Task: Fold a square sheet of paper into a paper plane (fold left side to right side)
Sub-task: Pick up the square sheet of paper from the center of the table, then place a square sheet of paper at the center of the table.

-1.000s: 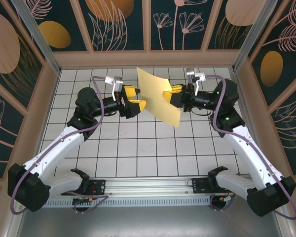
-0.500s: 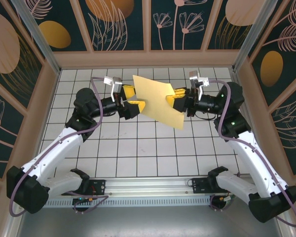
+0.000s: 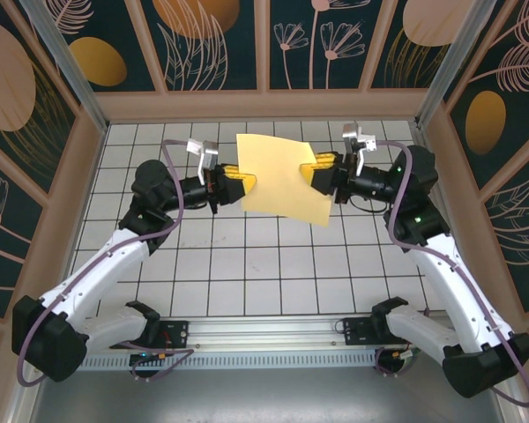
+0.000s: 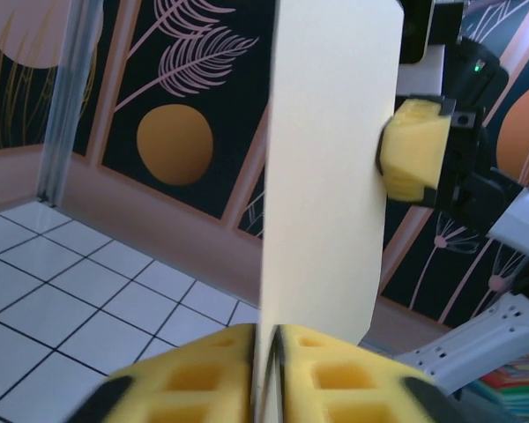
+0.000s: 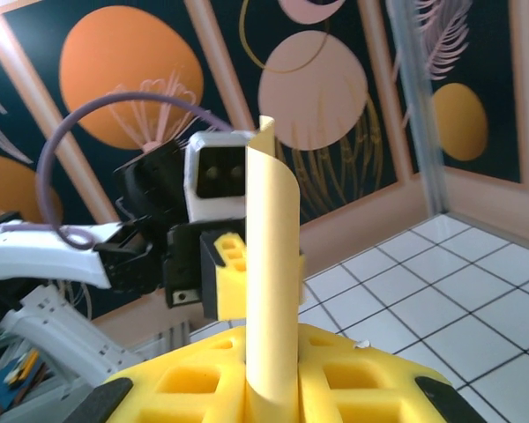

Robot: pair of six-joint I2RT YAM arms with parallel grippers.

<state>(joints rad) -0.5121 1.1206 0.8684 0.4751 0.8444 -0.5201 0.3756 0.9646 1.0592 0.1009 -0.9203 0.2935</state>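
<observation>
My left gripper (image 3: 239, 186) is clamped on the left edge of the square sheet of paper (image 3: 278, 181). Its blocky yellow pads (image 4: 203, 370), moulded with square pockets, are pressed together with the thin edge pinched in the seam between them. The sheet is plain, matte, yellow-orange paper, thin enough to bow. From my left wrist it rises out of the pads as a smooth pale strip, and from my right wrist it curls gently near its top. It hangs in the air above the table (image 3: 247, 264), a flat surface of white tiles with dark grid lines, and is well clear of it. From above, the sheet spans left to right between my two arms with its broad face turned up toward the overhead camera. Its far edge runs almost level across, and its lower right corner points toward the near side of the table. My right gripper (image 3: 317, 174) is closed on the right edge of the same sheet, its own pocketed yellow pads (image 5: 353, 388) squeezing the paper between them. Dark panelled walls (image 3: 212, 44) with orange discs and pale leaf drawings ring the table.
</observation>
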